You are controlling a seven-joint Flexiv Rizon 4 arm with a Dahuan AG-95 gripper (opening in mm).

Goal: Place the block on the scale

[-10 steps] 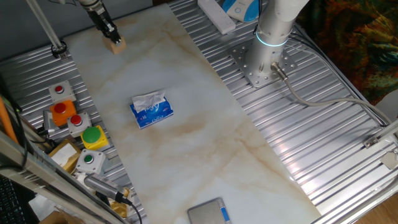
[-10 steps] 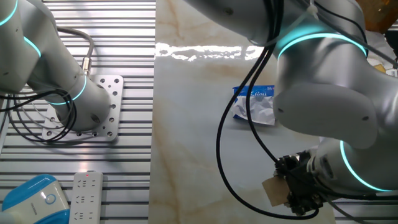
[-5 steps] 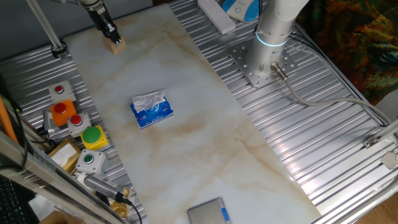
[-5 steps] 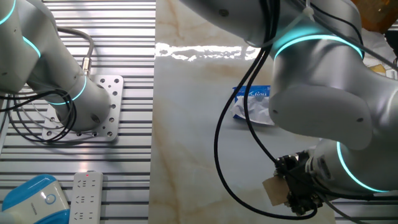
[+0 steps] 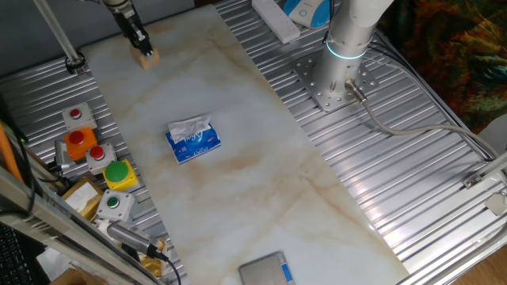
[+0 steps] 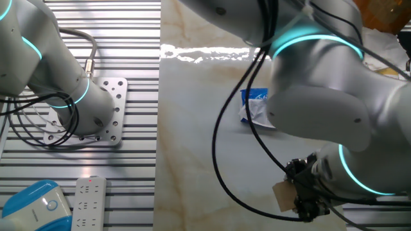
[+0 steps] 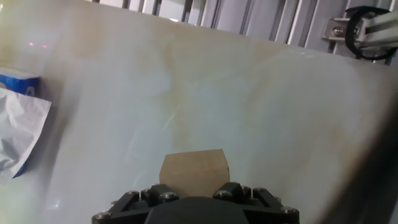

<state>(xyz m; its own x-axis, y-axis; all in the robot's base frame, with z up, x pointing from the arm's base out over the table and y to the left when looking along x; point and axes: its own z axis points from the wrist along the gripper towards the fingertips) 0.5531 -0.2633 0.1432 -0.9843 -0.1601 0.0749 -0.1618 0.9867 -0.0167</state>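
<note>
The claw (image 5: 141, 46) is clamped on the block (image 5: 147, 57) at the far corner of the desk (image 5: 261, 158), well beyond the tissue pack (image 5: 192, 140) as one fixed view shows it. The fingers come down from above and pinch the block's upper part, which leaves its lower faces free; that grip suits a straight set-down on a flat surface. In the hand view the block (image 7: 193, 172) sits right at the claw's mouth with pale marble behind it, and whether its underside touches the desk cannot be told. The other fixed view shows the block (image 6: 283, 196) tilted slightly in the grip, just beside the black fingers.

The scale (image 5: 267, 271) lies on the opposite side of the tissue pack, at the near edge of the desk, well apart from the block. The tissue pack sits roughly between the two, so the carry likely needs to pass over or beside it. The task looks barely begun: grasp made, transport still ahead
</note>
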